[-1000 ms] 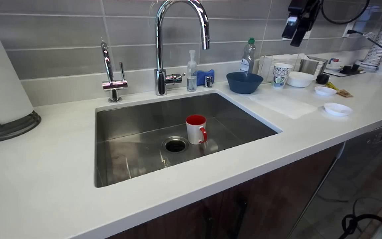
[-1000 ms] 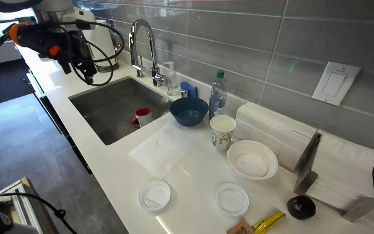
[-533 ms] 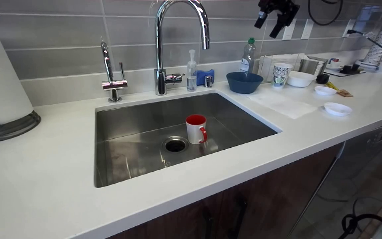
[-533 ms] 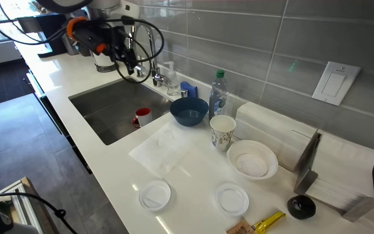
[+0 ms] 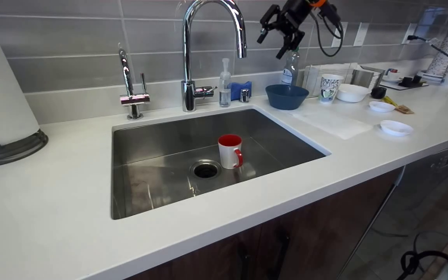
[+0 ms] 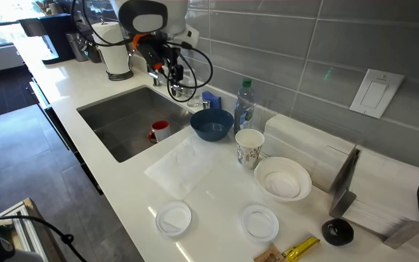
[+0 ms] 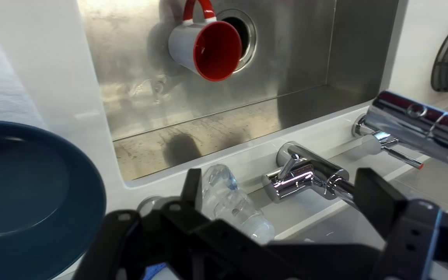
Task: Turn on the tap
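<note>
Wrist view: the claw (image 7: 282, 186) is hovering wide and empty beside the tap (image 7: 314, 166), presumably for straddling its lever (image 7: 287, 168).

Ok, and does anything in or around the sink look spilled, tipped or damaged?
Nothing clearly stands out. The mug stands upright beside the drain, and the tap stands straight with no visible damage. Shiny marks in the sink could be water or reflections; I can't tell which.
</note>
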Robot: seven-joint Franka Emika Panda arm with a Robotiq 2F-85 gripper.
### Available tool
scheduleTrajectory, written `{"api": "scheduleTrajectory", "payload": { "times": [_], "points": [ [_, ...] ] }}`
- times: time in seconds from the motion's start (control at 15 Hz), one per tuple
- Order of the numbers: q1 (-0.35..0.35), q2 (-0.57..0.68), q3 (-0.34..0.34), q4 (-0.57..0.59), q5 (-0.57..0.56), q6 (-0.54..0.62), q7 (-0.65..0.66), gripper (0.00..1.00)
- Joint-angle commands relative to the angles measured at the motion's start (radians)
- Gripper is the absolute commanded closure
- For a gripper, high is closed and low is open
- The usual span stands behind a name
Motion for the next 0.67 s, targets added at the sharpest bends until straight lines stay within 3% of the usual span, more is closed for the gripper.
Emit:
{"api": "scheduleTrajectory", "payload": {
  "times": [0.0,0.2,0.27,0.6],
  "points": [
    [-0.054,0.198,0.063,0.212,0.076,-0.07,0.008,0.0],
    [-0.064,0.303,0.101,0.31,0.065,-0.105,0.037,0.0],
    [-0.062,0.223,0.093,0.203,0.041,-0.049,0.012,0.0],
    [-0.065,0.245,0.1,0.221,0.039,-0.047,0.013,0.0]
  ]
}}
